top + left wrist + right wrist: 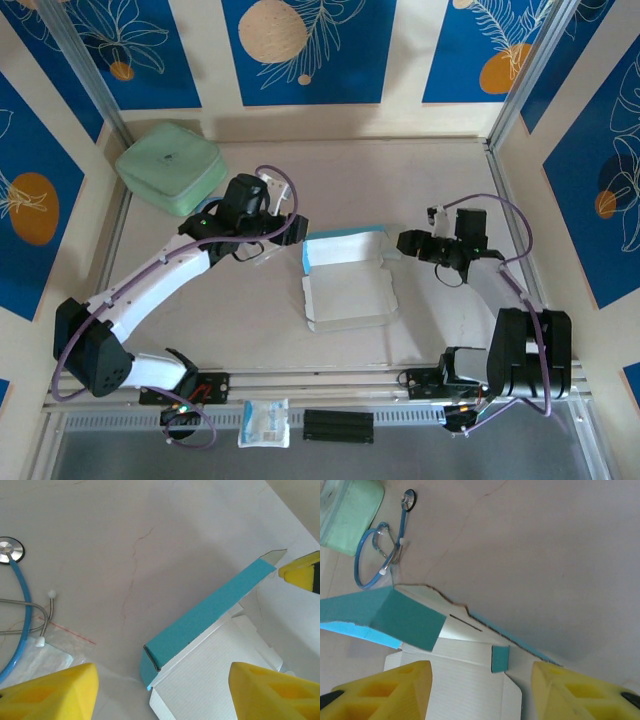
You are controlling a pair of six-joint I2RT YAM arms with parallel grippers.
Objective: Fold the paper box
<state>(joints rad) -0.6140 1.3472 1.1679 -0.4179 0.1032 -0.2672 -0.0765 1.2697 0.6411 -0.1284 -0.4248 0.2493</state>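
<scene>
The paper box (345, 285) lies mid-table, partly folded: its white panel faces up and a teal back wall (345, 243) stands along the far edge. My left gripper (292, 230) hovers at the wall's left end. It is open, and its yellow fingers (50, 695) straddle the teal corner (150, 665) and the white panel (215, 680). My right gripper (405, 243) is at the wall's right end, also open. Between its fingers (585, 692) lie the white panel (465, 690) and a small teal tab (500, 659). A teal flap (385, 617) rises on the left.
A mint-green case (170, 165) sits at the back left. A blue stethoscope (15, 610) and a clear plastic bag (45, 650) lie left of the box. A small clear packet (263, 422) and a black block (338, 425) rest on the front rail.
</scene>
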